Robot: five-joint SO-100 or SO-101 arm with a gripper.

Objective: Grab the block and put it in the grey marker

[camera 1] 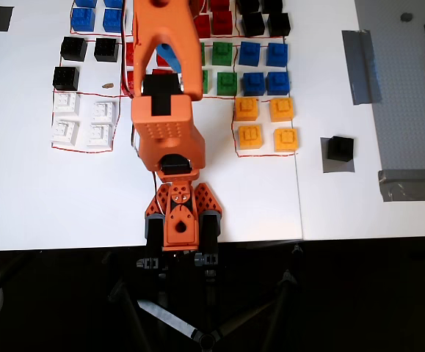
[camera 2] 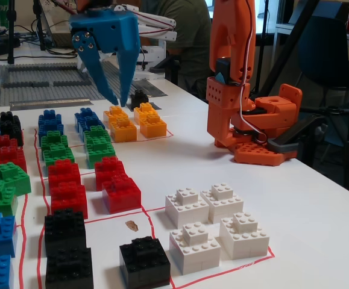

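The block [camera 1: 339, 147], a black studded brick, sits on the grey marker [camera 1: 336, 166], a small grey square at the right of the white table. In the fixed view the block [camera 2: 139, 96] shows at the back, behind the yellow bricks. My blue gripper [camera 2: 119, 103] hangs above the table with its fingers pointing down. It is over the red and green bricks, well away from the block. Its jaws form a narrow V with a small gap at the tips and hold nothing. In the overhead view the orange arm [camera 1: 164, 88] hides most of the gripper.
Red-outlined groups of bricks cover the table: white [camera 1: 84, 121], black [camera 1: 87, 50], blue [camera 1: 263, 66], green [camera 1: 223, 66], red [camera 2: 93, 183], yellow [camera 1: 265, 123]. Long grey tape strips [camera 1: 360, 66] and a grey baseplate [camera 1: 410, 95] lie right. The arm's base [camera 1: 179, 220] stands at the table's front edge.
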